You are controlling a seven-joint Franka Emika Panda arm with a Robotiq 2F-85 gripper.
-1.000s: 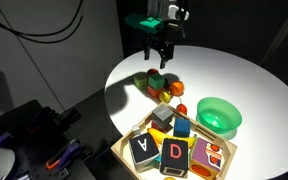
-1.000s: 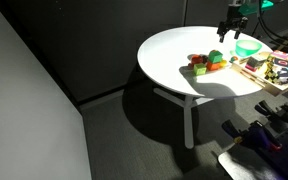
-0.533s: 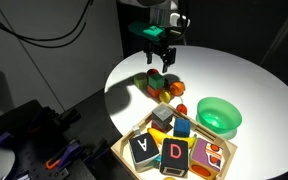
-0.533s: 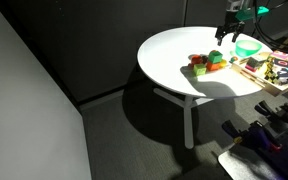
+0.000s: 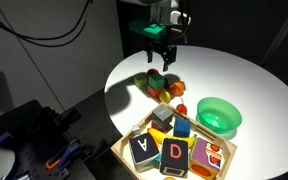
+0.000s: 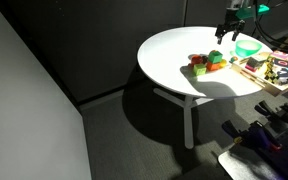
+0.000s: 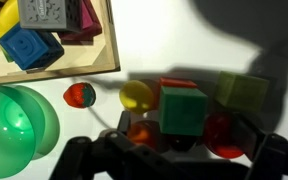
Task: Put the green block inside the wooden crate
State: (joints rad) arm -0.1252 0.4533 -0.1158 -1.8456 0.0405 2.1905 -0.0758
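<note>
The green block sits in a tight cluster of toys on the round white table, with a red block under it, a yellow ball to one side and a yellow-green block to the other. The cluster shows in both exterior views. My gripper hangs open and empty straight above the cluster, apart from it; its dark fingers frame the block in the wrist view. The wooden crate holds several letter blocks.
A green bowl stands beside the crate. A small red-orange toy strawberry lies near the crate's edge. The table stretches wide and bare behind the cluster.
My gripper has come down a little toward the cluster over the last second and is still moving slowly. The blocks have not moved.
</note>
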